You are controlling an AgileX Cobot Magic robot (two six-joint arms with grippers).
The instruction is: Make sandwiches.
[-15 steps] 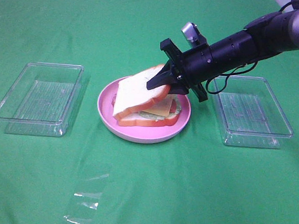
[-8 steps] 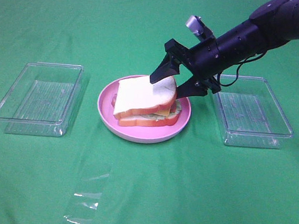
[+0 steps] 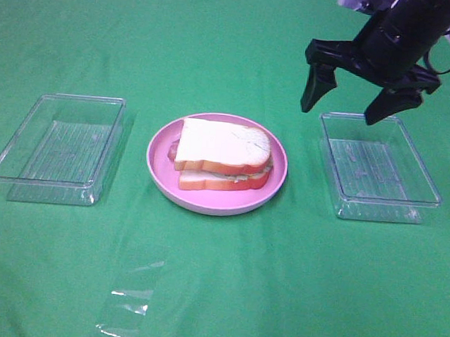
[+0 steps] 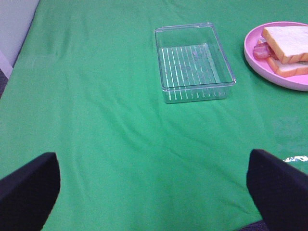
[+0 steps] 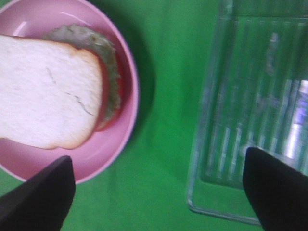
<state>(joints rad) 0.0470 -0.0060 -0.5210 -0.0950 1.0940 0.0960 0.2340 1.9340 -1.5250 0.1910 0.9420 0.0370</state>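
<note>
With the sandwiches (image 3: 222, 156) stacked at frame centre, the right pincer (image 3: 357, 107) hangs released at upper right, so assembly looks finished.

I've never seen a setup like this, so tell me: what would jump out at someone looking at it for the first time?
A toy sandwich on a round pink plate sits in the middle of a bright green cloth. Above and to its right hangs a black robot hand, its fingers spread wide and empty. A clear plastic tray lies on each side of the plate, the other tray on the left.
</note>
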